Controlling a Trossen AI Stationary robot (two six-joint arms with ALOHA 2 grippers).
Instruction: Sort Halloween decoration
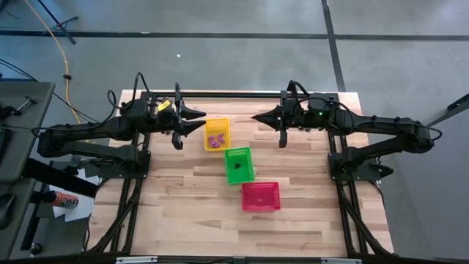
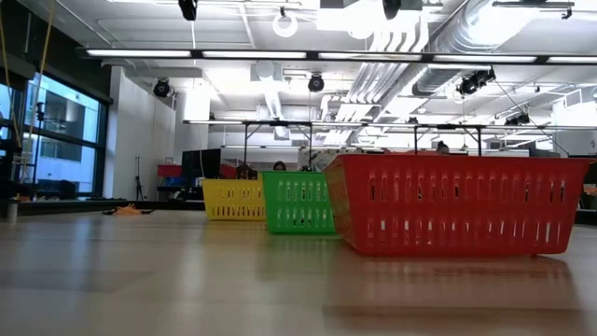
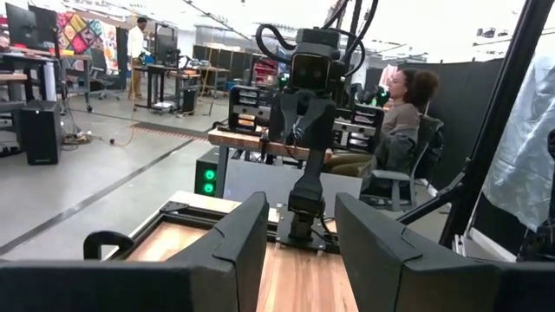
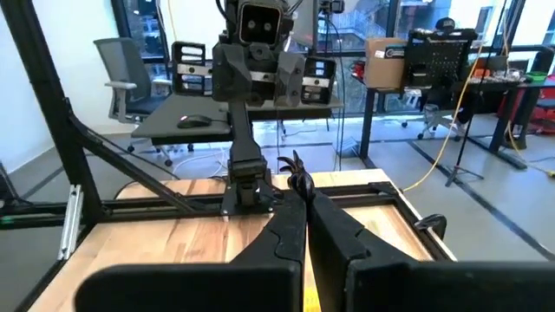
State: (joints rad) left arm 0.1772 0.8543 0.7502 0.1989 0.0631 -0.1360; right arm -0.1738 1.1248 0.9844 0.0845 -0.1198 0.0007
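Three mesh baskets stand in a slanting row on the wooden table. The yellow basket (image 1: pixel 216 134) holds small purple trinkets (image 1: pixel 215 139), the green basket (image 1: pixel 238 164) holds a small black one (image 1: pixel 237 166), and the red basket (image 1: pixel 261 196) is nearest the front edge. My left gripper (image 1: pixel 199 119) hovers level and open by the yellow basket's far left corner, with nothing between its fingers (image 3: pixel 299 225). My right gripper (image 1: pixel 256 117) faces it from the right, level and shut (image 4: pixel 299 198), above the table beyond the green basket. My right gripper has a small dark spiky shape (image 4: pixel 295 172) just past its shut fingertips in the right wrist view. I cannot tell whether the fingers touch it or whether it lies farther off.
Bare wood lies at the table's near left (image 1: pixel 183 213) and near right (image 1: pixel 315 213). The black frame rails (image 1: pixel 234 94) run along the far edge and both sides. In the low view the red basket (image 2: pixel 457 205) stands nearest, with the green (image 2: pixel 298 203) and yellow (image 2: pixel 233 199) behind it.
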